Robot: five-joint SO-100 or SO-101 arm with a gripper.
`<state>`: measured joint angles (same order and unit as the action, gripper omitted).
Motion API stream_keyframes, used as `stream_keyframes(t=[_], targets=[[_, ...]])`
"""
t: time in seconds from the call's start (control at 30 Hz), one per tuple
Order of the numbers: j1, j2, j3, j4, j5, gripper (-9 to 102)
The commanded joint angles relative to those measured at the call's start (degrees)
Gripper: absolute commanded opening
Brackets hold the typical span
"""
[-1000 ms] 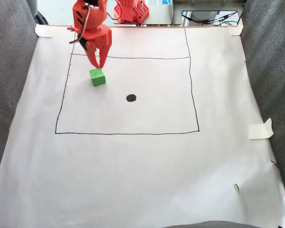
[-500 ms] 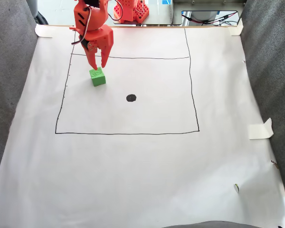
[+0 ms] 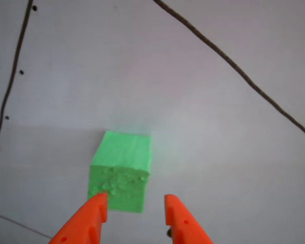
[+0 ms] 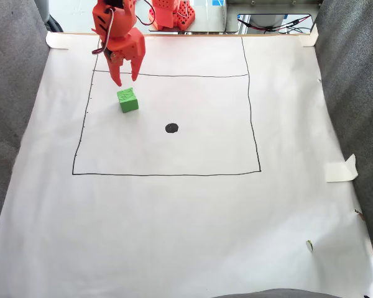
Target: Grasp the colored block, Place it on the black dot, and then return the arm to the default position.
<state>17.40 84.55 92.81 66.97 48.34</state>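
In the fixed view we're seeing the orange gripper [image 4: 126,80] hanging in the upper left of the frame, fingers spread apart and gripping nothing, tips pointing down just above the green block [image 4: 128,100]. The block is sitting on the white paper [image 4: 193,223], inside the drawn rectangle near its left line, and the black dot [image 4: 171,128] is lying a bit right of it and lower, well apart. In the other view the two orange fingertips [image 3: 96,211] are poking up from the bottom edge with the block's bumpy face right by the left one; whether it's touching, we can't tell.
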Motion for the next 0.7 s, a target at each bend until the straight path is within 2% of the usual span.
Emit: stream_keyframes(t=[0.0,0.17,0.43,0.67], targets=[[1.05,2.72,-0.09,-0.97,-0.09,16],[1.41,1.49,-0.18,-2.55,-0.97,24],[1.23,1.05,-0.97,-2.81,-2.20,25],[0.18,0.09,-0.79,-2.81,-2.11,22]])
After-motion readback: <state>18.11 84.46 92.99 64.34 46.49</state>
